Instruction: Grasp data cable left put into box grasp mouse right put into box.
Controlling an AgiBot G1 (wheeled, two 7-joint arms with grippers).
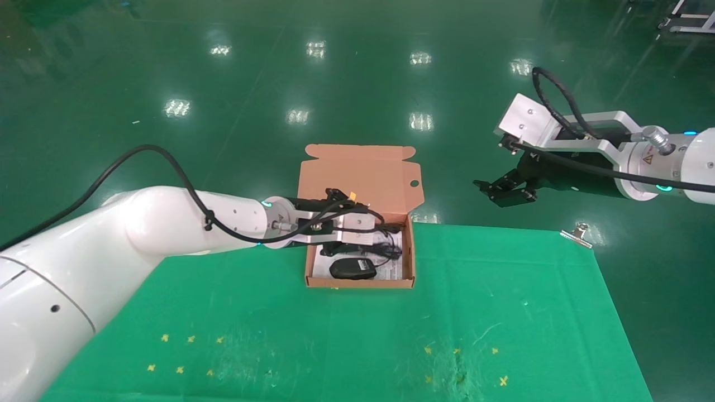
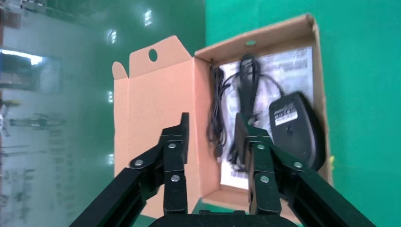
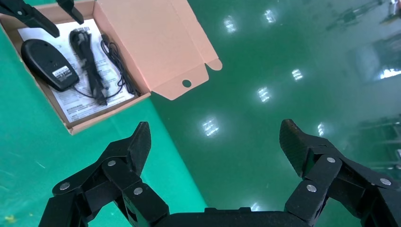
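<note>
My left gripper (image 2: 210,137) hangs slightly open and empty over the box (image 1: 360,282) at the table's far edge. Both fingers hang well above the data cable (image 2: 246,109). It lies beside the mouse (image 1: 352,269), long axis along the lid's hinge. My right gripper (image 3: 215,142) hangs wide open, past the far right corner.

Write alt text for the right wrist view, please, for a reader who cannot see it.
The open right gripper hangs over the table edge and the green floor, holding nothing. Farther off, the open box holds the mouse and the data cable on a leaflet, with the left gripper's fingertips above it.
</note>
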